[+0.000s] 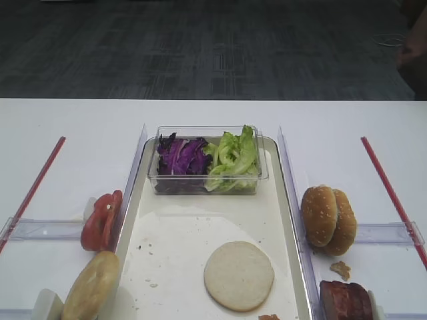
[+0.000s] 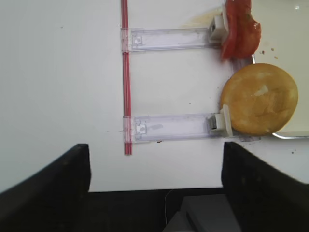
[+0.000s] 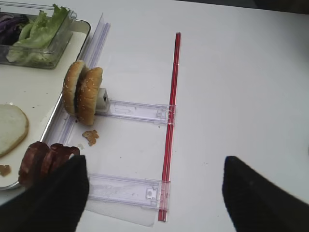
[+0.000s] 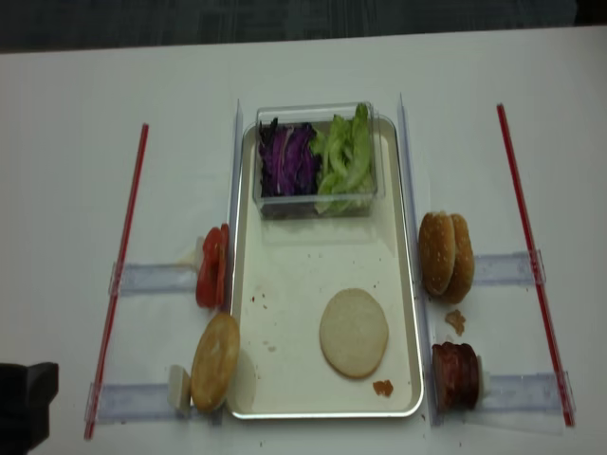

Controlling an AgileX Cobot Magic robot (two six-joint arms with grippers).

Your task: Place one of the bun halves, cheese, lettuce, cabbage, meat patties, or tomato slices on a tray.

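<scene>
A thin pale bun slice (image 1: 239, 275) lies flat on the long cream tray (image 1: 175, 235). At the tray's far end are purple cabbage (image 1: 181, 157) and green lettuce (image 1: 233, 160). Tomato slices (image 2: 240, 29) stand on edge left of the tray. The meat patties (image 3: 43, 162) stand at its right. No cheese is in view. My left gripper (image 2: 156, 179) is open and empty over the table's front edge, left of the tray. My right gripper (image 3: 154, 193) is open and empty above the table, right of the patties.
A clear tub (image 1: 207, 181) holds the cabbage and lettuce. A browned bun half (image 2: 259, 99) leans at the tray's near left corner. Two sesame buns (image 3: 83, 94) stand at the right. Clear plastic rails (image 3: 137, 110) and red strips (image 3: 172, 96) lie on both sides.
</scene>
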